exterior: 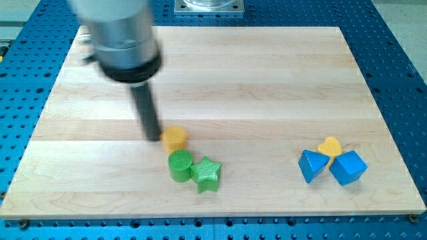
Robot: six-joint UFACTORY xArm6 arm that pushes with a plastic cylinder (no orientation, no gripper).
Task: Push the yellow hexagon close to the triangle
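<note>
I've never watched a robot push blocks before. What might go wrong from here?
My tip touches the yellow hexagon on its left, so an off-centre push might let it slip aside. The green cylinder and green star sit just below and could get bumped. Near the blue triangle, it may knock the yellow heart.

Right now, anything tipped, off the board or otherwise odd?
Nothing stands out. All the blocks sit flat on the wooden board: yellow hexagon beside my tip, green cylinder and green star below it, blue triangle, blue cube and yellow heart clustered at the view's right.
</note>
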